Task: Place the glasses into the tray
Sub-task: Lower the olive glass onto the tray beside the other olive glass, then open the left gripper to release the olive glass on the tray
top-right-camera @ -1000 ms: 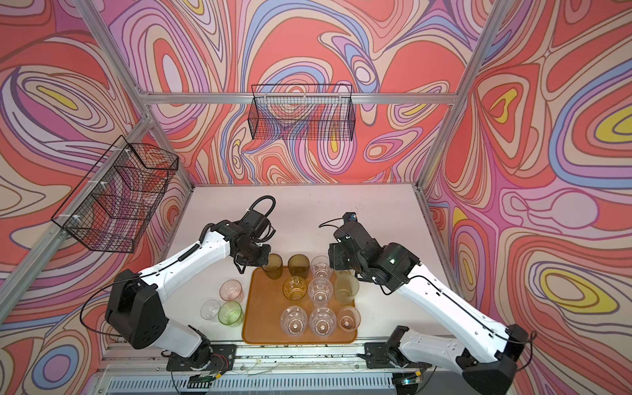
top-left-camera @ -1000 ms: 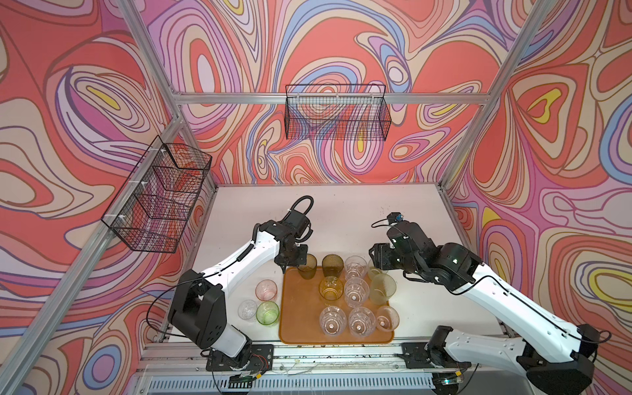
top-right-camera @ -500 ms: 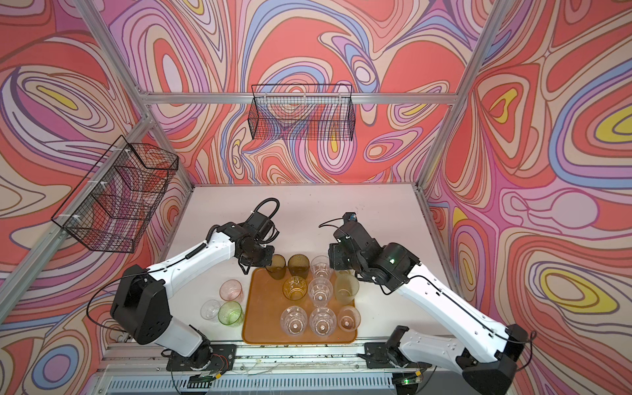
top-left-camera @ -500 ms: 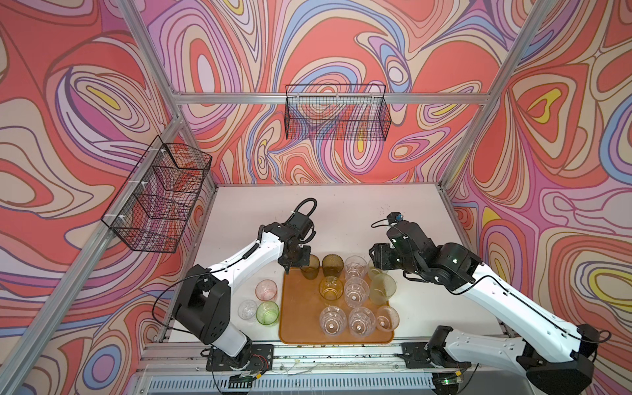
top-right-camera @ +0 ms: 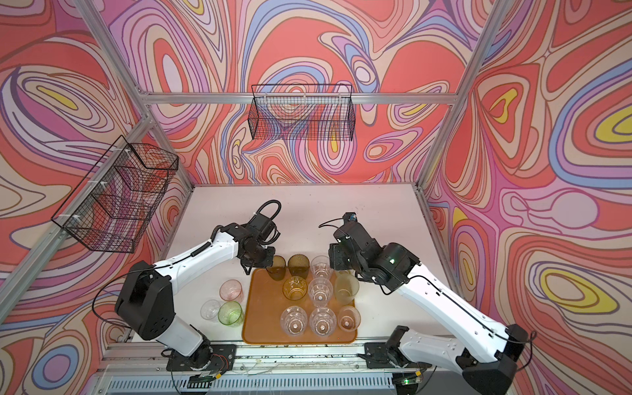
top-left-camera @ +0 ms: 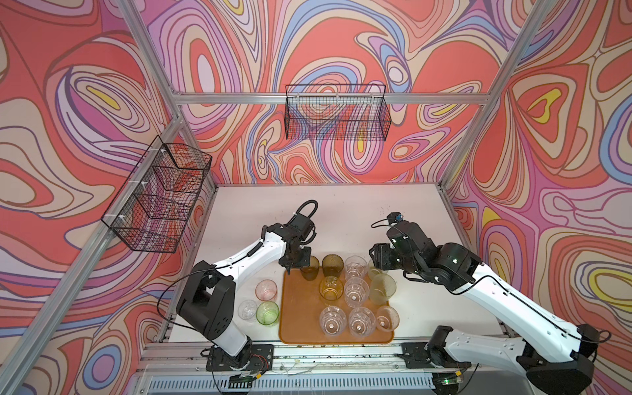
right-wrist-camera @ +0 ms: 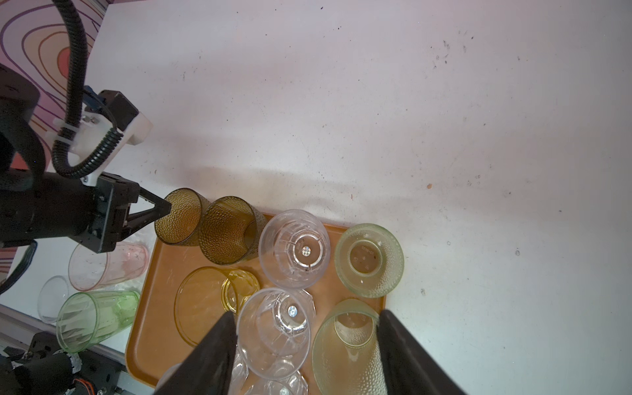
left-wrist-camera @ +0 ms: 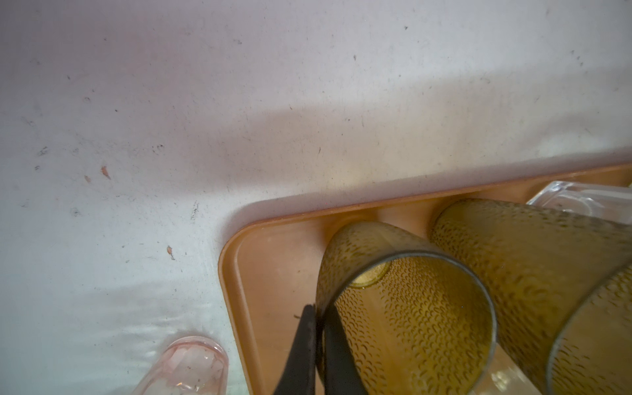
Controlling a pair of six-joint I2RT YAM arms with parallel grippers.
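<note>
Both top views show the white table [top-left-camera: 342, 212], scuffed and speckled, with the orange-brown tray [top-left-camera: 297, 318] at its near edge between the two arms. On the tray's far left corner, the left gripper [left-wrist-camera: 316, 311] pinches the wall of a dark olive tumbler [left-wrist-camera: 403, 307] at its rim, one finger inside and one outside. Its base lies just inside the tray's rim, close beside a second olive tumbler [left-wrist-camera: 530, 266].

Above the tray's far right part, the right gripper [right-wrist-camera: 306, 314] hangs with fingers spread wide, gripping nothing. A clear faceted tumbler [right-wrist-camera: 273, 331] and a pale green tumbler [right-wrist-camera: 345, 349] show between them.

A pink tumbler [top-left-camera: 266, 290], a bright green tumbler [top-left-camera: 267, 313] and a small clear tumbler [top-left-camera: 247, 309] stand on the table just left of the tray.

Moulded lettering on another pale green tumbler [right-wrist-camera: 367, 254] is too faint to read.
</note>
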